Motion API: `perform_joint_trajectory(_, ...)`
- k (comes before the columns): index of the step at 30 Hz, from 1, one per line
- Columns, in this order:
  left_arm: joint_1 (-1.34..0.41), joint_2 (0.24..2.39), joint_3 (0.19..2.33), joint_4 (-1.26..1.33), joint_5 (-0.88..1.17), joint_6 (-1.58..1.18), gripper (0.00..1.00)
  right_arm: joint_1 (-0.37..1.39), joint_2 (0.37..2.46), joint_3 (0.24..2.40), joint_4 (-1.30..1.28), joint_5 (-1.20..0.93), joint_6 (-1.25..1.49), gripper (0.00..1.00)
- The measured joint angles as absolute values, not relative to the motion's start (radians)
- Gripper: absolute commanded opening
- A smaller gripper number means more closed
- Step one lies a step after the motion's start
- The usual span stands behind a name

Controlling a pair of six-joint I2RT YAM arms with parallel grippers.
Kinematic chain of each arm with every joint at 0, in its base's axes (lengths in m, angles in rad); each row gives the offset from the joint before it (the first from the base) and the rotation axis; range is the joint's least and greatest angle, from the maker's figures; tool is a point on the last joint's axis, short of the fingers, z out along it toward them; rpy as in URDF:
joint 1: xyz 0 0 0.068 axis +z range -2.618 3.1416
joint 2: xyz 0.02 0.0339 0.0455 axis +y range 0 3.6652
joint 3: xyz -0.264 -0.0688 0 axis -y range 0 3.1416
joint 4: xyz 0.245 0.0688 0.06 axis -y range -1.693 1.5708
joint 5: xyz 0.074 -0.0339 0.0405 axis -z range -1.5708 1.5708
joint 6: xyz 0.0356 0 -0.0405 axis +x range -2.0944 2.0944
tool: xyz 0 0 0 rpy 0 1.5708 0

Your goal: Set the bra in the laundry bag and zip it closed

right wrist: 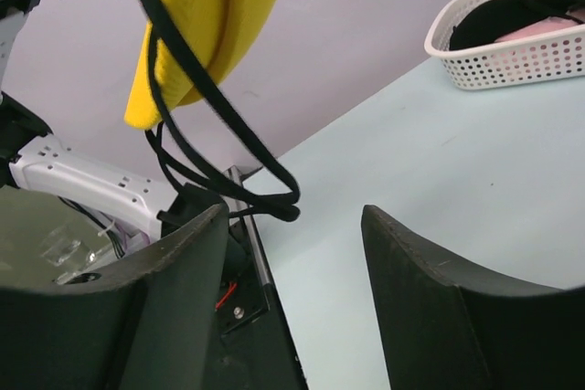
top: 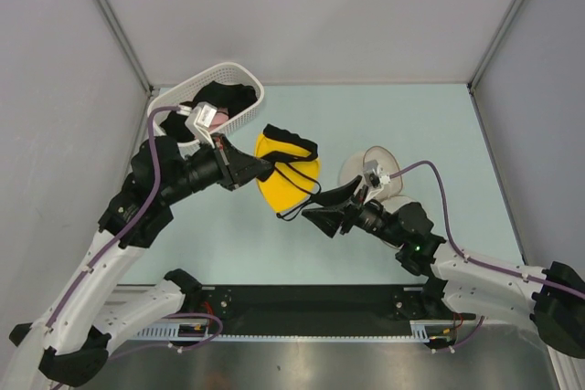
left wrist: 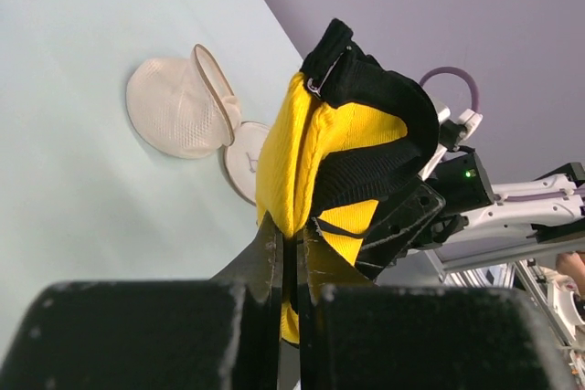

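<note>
Centre of the top view: the left gripper (top: 268,169) was pinched tight on the left edge of the bra (top: 289,177), and the left wrist view showed those fingers (left wrist: 274,258) clamped on yellow fabric, cups folded together. The bra hung in the air, up at the top left of the right wrist view, black straps (right wrist: 224,134) looping down. The right gripper (top: 316,205) sat just below and right of it in the top view, jaws apart, nothing caught between them; the strap loop dangled by its left finger (right wrist: 183,262).

The laundry bag (top: 366,167) lay open on the table (top: 228,253), right of centre, partly behind the right arm.

The danger, I'd say: grab only a thin strap and the cups swing free, or the loop snags a finger. A slim pinch on the edge could also slip. The basket (top: 239,75) sat upper left, out of it.
</note>
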State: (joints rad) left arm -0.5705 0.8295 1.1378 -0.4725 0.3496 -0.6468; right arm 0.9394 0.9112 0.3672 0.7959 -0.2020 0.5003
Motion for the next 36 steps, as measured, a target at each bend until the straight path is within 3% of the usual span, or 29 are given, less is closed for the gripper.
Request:
perform_joint_trajectory(4, -0.570, 0.821, 1.127, -0.461, 0.359, -0.661, 0.00, 0.941, 0.932, 0.357, 0.850, -0.176, 0.527, 0.59)
perform_joint_trajectory(5, -0.570, 0.818, 1.126, -0.456, 0.363, -0.665, 0.00, 0.941, 0.937, 0.357, 0.865, -0.173, 0.532, 0.51)
perform_joint_trajectory(10, -0.570, 0.808, 1.124, -0.439, 0.371, -0.682, 0.00, 0.942, 0.970, 0.357, 0.925, -0.173, 0.559, 0.34)
perform_joint_trajectory(15, -0.570, 0.797, 1.117, -0.428, 0.370, -0.691, 0.00, 0.949, 0.988, 0.357, 0.957, -0.173, 0.577, 0.33)
perform_joint_trajectory(19, -0.570, 0.795, 1.109, -0.427, 0.371, -0.700, 0.00, 0.952, 0.988, 0.355, 0.977, -0.173, 0.584, 0.40)
perform_joint_trajectory(21, -0.570, 0.796, 1.106, -0.427, 0.371, -0.701, 0.00, 0.952, 0.989, 0.355, 0.981, -0.172, 0.584, 0.38)
perform_joint_trajectory(24, -0.570, 0.794, 1.105, -0.427, 0.371, -0.705, 0.00, 0.952, 1.002, 0.355, 0.992, -0.174, 0.585, 0.19)
perform_joint_trajectory(25, -0.570, 0.792, 1.103, -0.426, 0.371, -0.707, 0.00, 0.953, 1.009, 0.356, 0.994, -0.175, 0.586, 0.01)
perform_joint_trajectory(31, -0.570, 0.782, 1.092, -0.426, 0.364, -0.707, 0.00, 0.953, 1.016, 0.356, 0.983, -0.185, 0.597, 0.00)
perform_joint_trajectory(36, -0.569, 0.779, 1.029, -0.414, 0.296, -0.687, 0.00, 0.953, 0.894, 0.357, 0.799, -0.186, 0.636, 0.00)
